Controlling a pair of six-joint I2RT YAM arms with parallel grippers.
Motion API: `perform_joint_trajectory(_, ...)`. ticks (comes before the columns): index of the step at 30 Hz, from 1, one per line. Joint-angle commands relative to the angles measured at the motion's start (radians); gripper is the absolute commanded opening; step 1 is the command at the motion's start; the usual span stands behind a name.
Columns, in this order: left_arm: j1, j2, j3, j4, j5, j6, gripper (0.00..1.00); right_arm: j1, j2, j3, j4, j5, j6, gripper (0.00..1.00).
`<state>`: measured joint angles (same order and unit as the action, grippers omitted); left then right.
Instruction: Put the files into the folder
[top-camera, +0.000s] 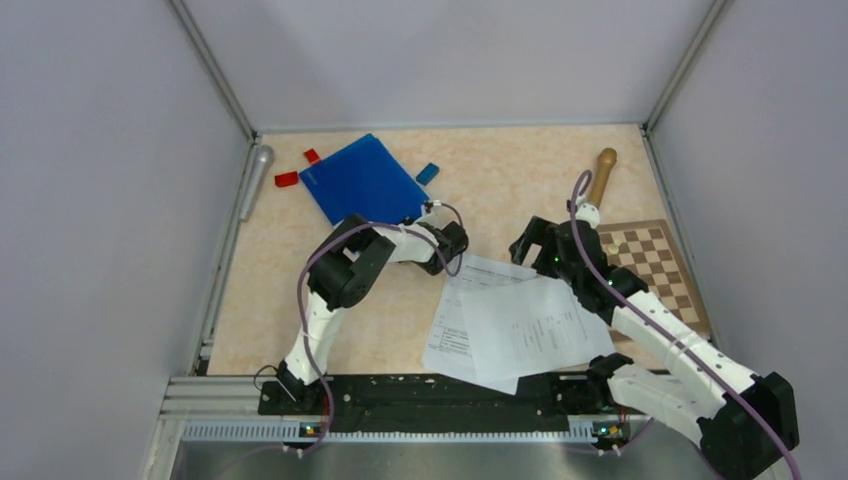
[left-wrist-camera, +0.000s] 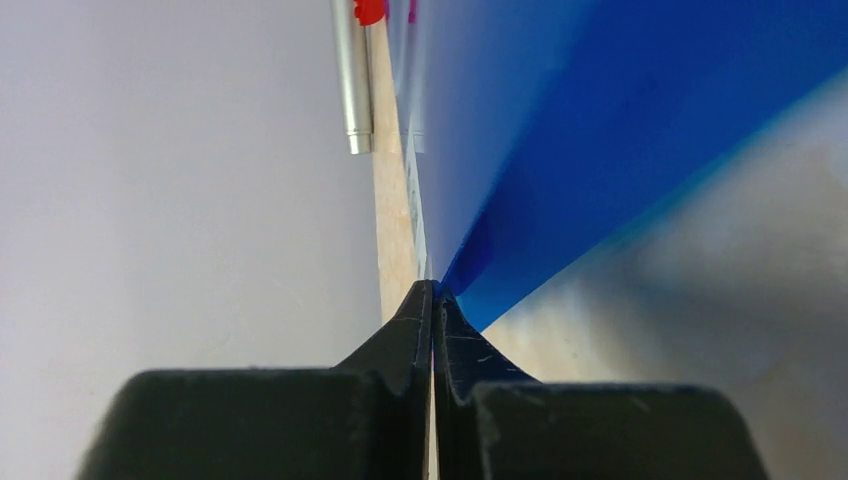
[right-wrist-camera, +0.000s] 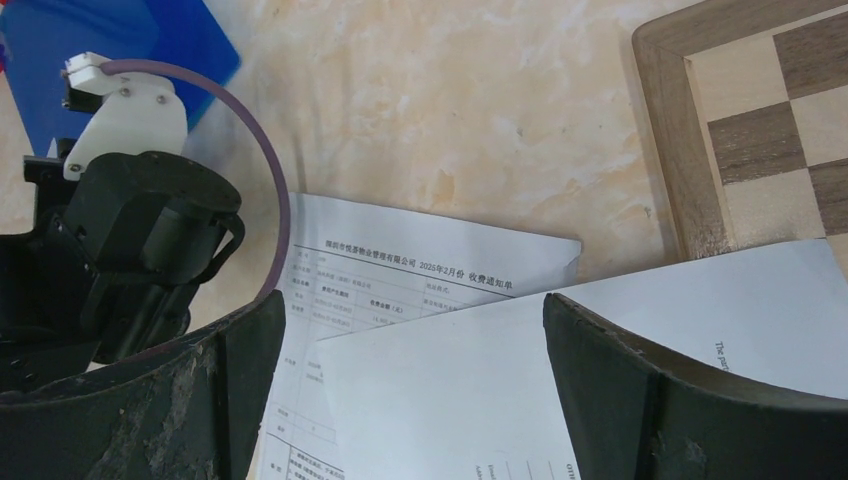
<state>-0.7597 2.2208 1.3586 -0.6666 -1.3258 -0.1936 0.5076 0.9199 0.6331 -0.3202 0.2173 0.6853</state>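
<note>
The blue folder (top-camera: 360, 180) lies flat at the back left of the table. My left gripper (top-camera: 425, 218) is at its near left corner. In the left wrist view the black jaws (left-wrist-camera: 434, 290) are shut, and the folder (left-wrist-camera: 600, 130) runs into their tips at that corner. The files (top-camera: 510, 320), a few white printed sheets, lie fanned out in front of the arms. My right gripper (top-camera: 532, 240) hovers over their far edge. In the right wrist view it (right-wrist-camera: 415, 330) is open and empty above the sheets (right-wrist-camera: 450, 390).
A chessboard (top-camera: 655, 265) lies at the right, partly under the right arm, with a wooden pestle (top-camera: 600, 175) behind it. A silver cylinder (top-camera: 256, 175) lies along the left wall. Two red blocks (top-camera: 287, 179) and a small blue block (top-camera: 428, 173) lie around the folder.
</note>
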Motion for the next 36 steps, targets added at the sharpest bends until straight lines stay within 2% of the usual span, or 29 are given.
perform_joint_trajectory(1, 0.004, -0.118, -0.012, -0.034, -0.066, -0.086, 0.00, 0.002, 0.019, 0.026, 0.060, -0.022, 0.012, 0.98)
perform_joint_trajectory(5, 0.003, -0.123, -0.015, -0.057, -0.058, -0.111, 0.00, 0.002, 0.049, 0.055, 0.070, -0.048, 0.022, 0.98)
perform_joint_trajectory(8, 0.002, -0.119, 0.009, -0.204, -0.090, -0.259, 0.00, 0.002, 0.079, 0.074, 0.123, -0.141, 0.038, 0.98)
perform_joint_trajectory(11, -0.011, -0.117, 0.072, -0.525, -0.129, -0.589, 0.00, 0.002, 0.119, 0.105, 0.152, -0.170, 0.042, 0.98)
perform_joint_trajectory(13, -0.029, -0.095, 0.121, -0.848, -0.156, -0.933, 0.00, -0.001, 0.151, 0.133, 0.158, -0.172, 0.059, 0.99)
perform_joint_trajectory(14, -0.038, -0.094, 0.116, -0.916, -0.159, -0.989, 0.00, -0.006, 0.170, 0.146, 0.171, -0.186, 0.069, 0.99)
perform_joint_trajectory(19, -0.105, -0.163, 0.038, -0.921, -0.120, -1.009, 0.00, -0.096, 0.290, 0.225, 0.241, -0.353, 0.148, 0.99)
perform_joint_trajectory(25, -0.156, -0.298, 0.028, -0.921, -0.031, -1.039, 0.00, -0.188, 0.462, 0.278, 0.345, -0.519, 0.242, 0.97)
perform_joint_trajectory(28, -0.170, -0.374, 0.020, -0.920, -0.007, -1.059, 0.00, -0.198, 0.552, 0.307, 0.420, -0.606, 0.309, 0.96)
perform_joint_trajectory(32, -0.195, -0.433, -0.016, -0.921, -0.011, -1.095, 0.00, -0.186, 0.709, 0.323, 0.687, -0.805, 0.491, 0.94)
perform_joint_trajectory(36, -0.200, -0.457, -0.036, -0.920, 0.007, -1.122, 0.00, -0.151, 0.826, 0.427, 0.626, -0.814, 0.459, 0.93)
